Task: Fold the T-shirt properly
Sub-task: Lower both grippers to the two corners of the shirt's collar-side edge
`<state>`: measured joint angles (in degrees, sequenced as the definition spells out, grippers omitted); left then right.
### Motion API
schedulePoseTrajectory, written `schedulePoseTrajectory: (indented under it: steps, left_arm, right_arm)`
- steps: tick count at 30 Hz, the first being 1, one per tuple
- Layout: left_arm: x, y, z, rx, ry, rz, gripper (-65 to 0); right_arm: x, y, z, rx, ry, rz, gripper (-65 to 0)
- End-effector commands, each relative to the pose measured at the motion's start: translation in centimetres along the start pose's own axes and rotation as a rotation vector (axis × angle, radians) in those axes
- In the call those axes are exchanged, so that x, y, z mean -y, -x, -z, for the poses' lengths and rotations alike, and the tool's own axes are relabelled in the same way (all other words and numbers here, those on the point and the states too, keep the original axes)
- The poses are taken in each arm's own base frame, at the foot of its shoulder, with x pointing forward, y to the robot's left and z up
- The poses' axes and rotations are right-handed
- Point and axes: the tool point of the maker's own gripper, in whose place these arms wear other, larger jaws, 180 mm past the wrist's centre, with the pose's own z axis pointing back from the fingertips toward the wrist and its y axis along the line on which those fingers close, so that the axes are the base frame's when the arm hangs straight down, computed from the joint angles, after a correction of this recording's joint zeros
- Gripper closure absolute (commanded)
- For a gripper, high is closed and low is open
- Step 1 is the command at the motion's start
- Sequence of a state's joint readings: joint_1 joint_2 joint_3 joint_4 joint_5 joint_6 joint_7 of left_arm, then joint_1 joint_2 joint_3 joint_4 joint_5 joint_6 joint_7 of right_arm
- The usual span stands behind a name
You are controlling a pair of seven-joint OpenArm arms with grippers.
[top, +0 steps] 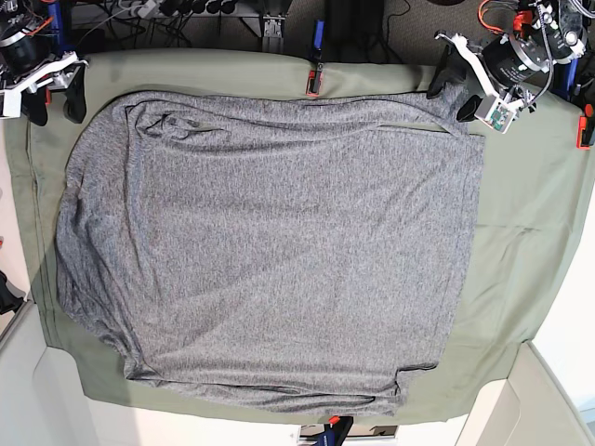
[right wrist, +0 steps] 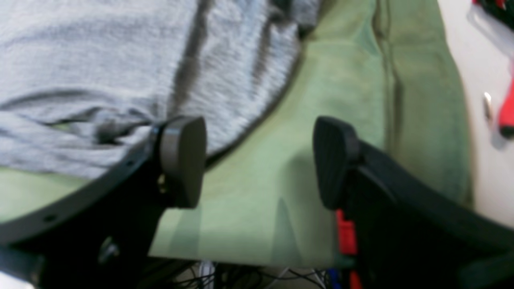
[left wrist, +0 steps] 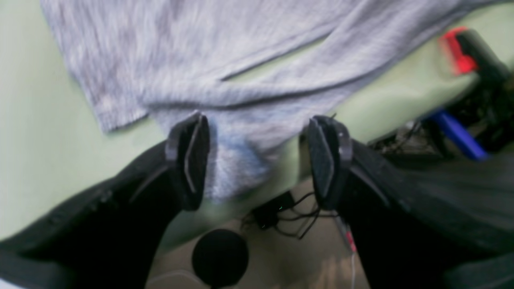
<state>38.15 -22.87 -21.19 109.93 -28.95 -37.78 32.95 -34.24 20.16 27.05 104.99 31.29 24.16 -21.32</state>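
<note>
Lying flat, T-shirt [top: 270,251] on green sheet [top: 530,204], red clamps [top: 312,82] at edge, both end effectors [left wrist: 259,160] [right wrist: 259,160] apart, empty.

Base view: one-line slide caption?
Grey T-shirt spread across the olive-green sheet, both arms' jaws open at its far corners.
</note>
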Motion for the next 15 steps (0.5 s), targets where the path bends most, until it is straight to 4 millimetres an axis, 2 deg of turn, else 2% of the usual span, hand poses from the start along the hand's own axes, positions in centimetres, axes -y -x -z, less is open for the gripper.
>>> schedulePoseTrajectory:
  steps: [1,9,13,15]
  left_arm:
    - [-0.6,-0.8,0.1,0.036,-0.003,-0.011,-40.8]
    - [-2.7,0.8,1.5,0.015,-0.023,-0.104,-40.8]
    - [-3.3,1.1,1.4,0.011,-0.037,-0.116,-40.8]
    - [-4.7,0.9,0.8,0.022,-0.085,-0.131,-40.8]
  right_arm:
    - [0.3,-1.6,0.0,0.052,0.002,-0.010,-41.6]
    - [1.2,-1.6,0.9,0.057,0.016,0.011,-41.6]
    - [1.4,-1.3,1.0,0.048,0.021,0.018,-41.6]
    - [1.4,-1.3,1.0,0.048,0.021,0.018,-41.6]
